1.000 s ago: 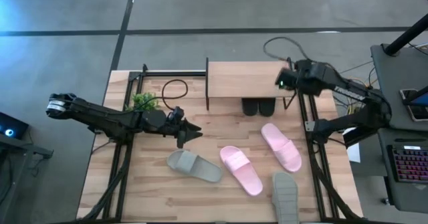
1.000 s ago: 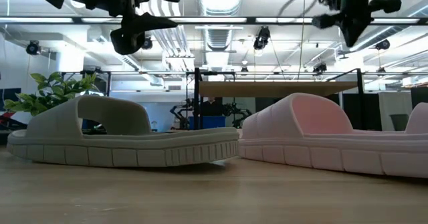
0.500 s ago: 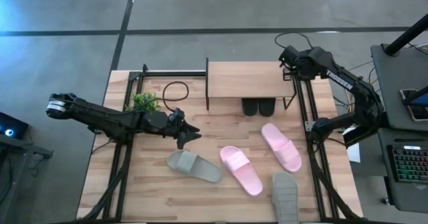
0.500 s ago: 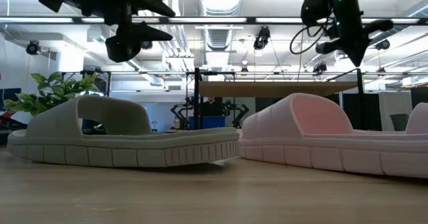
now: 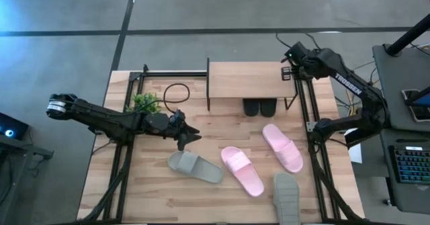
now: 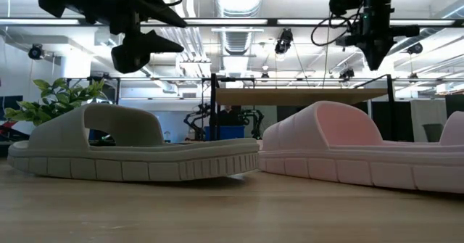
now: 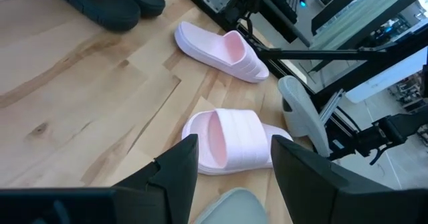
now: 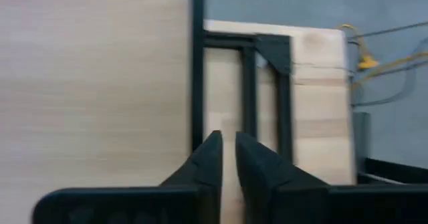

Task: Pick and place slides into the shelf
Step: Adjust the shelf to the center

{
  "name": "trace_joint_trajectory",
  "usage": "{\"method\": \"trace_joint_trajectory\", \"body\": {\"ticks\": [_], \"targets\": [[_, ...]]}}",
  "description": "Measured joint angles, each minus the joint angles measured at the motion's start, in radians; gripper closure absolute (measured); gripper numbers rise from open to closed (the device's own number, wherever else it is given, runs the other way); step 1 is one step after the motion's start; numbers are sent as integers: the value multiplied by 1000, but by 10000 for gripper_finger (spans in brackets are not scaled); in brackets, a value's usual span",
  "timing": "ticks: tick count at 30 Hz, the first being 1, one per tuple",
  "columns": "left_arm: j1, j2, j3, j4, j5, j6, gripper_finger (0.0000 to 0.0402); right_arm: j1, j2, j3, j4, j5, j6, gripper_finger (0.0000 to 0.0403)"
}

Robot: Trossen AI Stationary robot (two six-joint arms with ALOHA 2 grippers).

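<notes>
At the left of the high view the left gripper (image 5: 195,136) hangs over the tabletop (image 5: 154,198), just above one grey slide (image 5: 195,166); its jaws are spread apart and hold nothing, and the left wrist view shows a pink strap between the two fingers (image 7: 179,167). Behind the arm sits a small green plant (image 5: 143,102) beside a loop of black cable (image 5: 175,91). At centre, the shelf (image 5: 245,80) stands at the top edge of the tabletop with the black pair (image 5: 259,107) tucked beneath its plank. Lower down lie two pink slides, one at centre (image 5: 242,170) and one further right (image 5: 282,146), well apart from the shelf. A second grey slide (image 5: 285,197) lies at the bottom edge. At upper right, the right gripper (image 5: 289,69) hovers by the shelf's right end, jaws nearly closed on nothing.
</notes>
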Motion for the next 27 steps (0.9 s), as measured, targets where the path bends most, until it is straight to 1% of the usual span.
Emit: {"method": "trace_joint_trajectory", "body": {"ticks": [3,8,13,18,27], "targets": [[0,0,0,0,-1,19,228,0,-5,0,39,-25,3,333],[1,0,0,0,-3,20,228,0,16,0,40,-44,8,274],[3,0,0,0,-8,20,228,0,50,-1,36,-44,17,237],[6,0,-2,0,-11,20,228,0,94,-2,34,-36,39,231],[6,0,-2,0,-24,20,228,0,164,-2,34,-8,34,256]]}}
